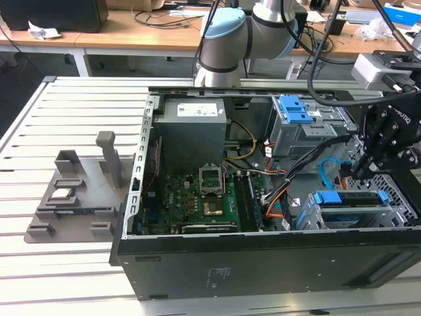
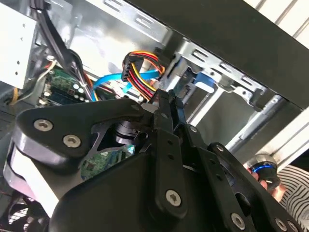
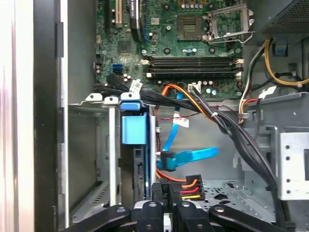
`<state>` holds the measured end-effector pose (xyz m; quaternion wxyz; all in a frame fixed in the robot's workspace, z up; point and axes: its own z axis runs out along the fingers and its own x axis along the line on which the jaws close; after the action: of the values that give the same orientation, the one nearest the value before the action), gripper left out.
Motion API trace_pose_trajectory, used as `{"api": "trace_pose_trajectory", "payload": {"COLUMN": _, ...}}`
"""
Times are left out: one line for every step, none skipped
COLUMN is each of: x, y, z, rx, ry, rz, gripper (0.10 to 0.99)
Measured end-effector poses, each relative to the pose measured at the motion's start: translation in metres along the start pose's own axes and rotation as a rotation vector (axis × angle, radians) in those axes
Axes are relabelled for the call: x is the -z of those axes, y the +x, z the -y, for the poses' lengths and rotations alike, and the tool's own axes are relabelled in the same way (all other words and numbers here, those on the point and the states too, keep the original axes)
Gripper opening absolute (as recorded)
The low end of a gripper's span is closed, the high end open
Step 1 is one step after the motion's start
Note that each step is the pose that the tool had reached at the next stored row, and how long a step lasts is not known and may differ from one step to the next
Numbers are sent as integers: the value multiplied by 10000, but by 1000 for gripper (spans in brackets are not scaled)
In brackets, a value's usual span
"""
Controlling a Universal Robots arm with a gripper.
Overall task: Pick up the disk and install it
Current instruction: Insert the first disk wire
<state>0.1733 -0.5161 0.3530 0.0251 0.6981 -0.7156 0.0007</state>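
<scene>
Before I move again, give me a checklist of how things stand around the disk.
1. Disk standing in the cage slot: ok.
2. Disk pushed fully home: cannot tell.
3. Claw close to the disk's end: ok.
4. Power connector plugged in: cannot tell.
5. Blue data cable beside the slot, not across it: ok.
6. Black cable bundle passing close by the blue bracket: probably not ok.

exterior — high, oblique over open case [image 1: 263,263] | wrist views — close inside it
</scene>
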Motion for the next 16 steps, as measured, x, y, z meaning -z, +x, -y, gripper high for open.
{"api": "trace_pose_trajectory", "payload": {"x": -4, "y": 48, "z": 2, "rx": -1, "ry": 1, "rz": -32, "gripper": 169}}
{"api": "trace_pose_trajectory", "payload": {"x": -9, "y": 94, "z": 3, "rx": -3, "ry": 2, "rz": -77, "gripper": 169}}
{"api": "trace_pose_trajectory", "payload": {"x": -24, "y": 118, "z": 4, "rx": -3, "ry": 2, "rz": -100, "gripper": 169}}
{"api": "trace_pose_trajectory", "payload": {"x": -37, "y": 122, "z": 4, "rx": -3, "ry": 2, "rz": -101, "gripper": 169}}
{"api": "trace_pose_trajectory", "payload": {"x": -45, "y": 122, "z": 5, "rx": -3, "ry": 2, "rz": -103, "gripper": 169}}
{"api": "trace_pose_trajectory", "payload": {"x": -59, "y": 121, "z": 13, "rx": -4, "ry": 2, "rz": -103, "gripper": 169}}
{"api": "trace_pose_trajectory", "payload": {"x": -72, "y": 121, "z": 29, "rx": -3, "ry": 2, "rz": -104, "gripper": 169}}
{"api": "trace_pose_trajectory", "payload": {"x": -83, "y": 120, "z": 39, "rx": -4, "ry": 1, "rz": -103, "gripper": 169}}
{"api": "trace_pose_trajectory", "payload": {"x": -94, "y": 119, "z": 42, "rx": -5, "ry": 1, "rz": -103, "gripper": 169}}
{"api": "trace_pose_trajectory", "payload": {"x": -103, "y": 119, "z": 42, "rx": -5, "ry": 2, "rz": -104, "gripper": 169}}
{"api": "trace_pose_trajectory", "payload": {"x": -112, "y": 118, "z": 43, "rx": -7, "ry": 1, "rz": -104, "gripper": 169}}
{"api": "trace_pose_trajectory", "payload": {"x": -116, "y": 118, "z": 44, "rx": -16, "ry": 1, "rz": -105, "gripper": 169}}
{"api": "trace_pose_trajectory", "payload": {"x": -122, "y": 118, "z": 44, "rx": -36, "ry": 1, "rz": -106, "gripper": 169}}
{"api": "trace_pose_trajectory", "payload": {"x": -129, "y": 118, "z": 44, "rx": -66, "ry": -1, "rz": -107, "gripper": 169}}
{"api": "trace_pose_trajectory", "payload": {"x": -136, "y": 118, "z": 44, "rx": -128, "ry": -3, "rz": -104, "gripper": 169}}
{"api": "trace_pose_trajectory", "payload": {"x": -140, "y": 117, "z": 45, "rx": -234, "ry": -9, "rz": -98, "gripper": 169}}
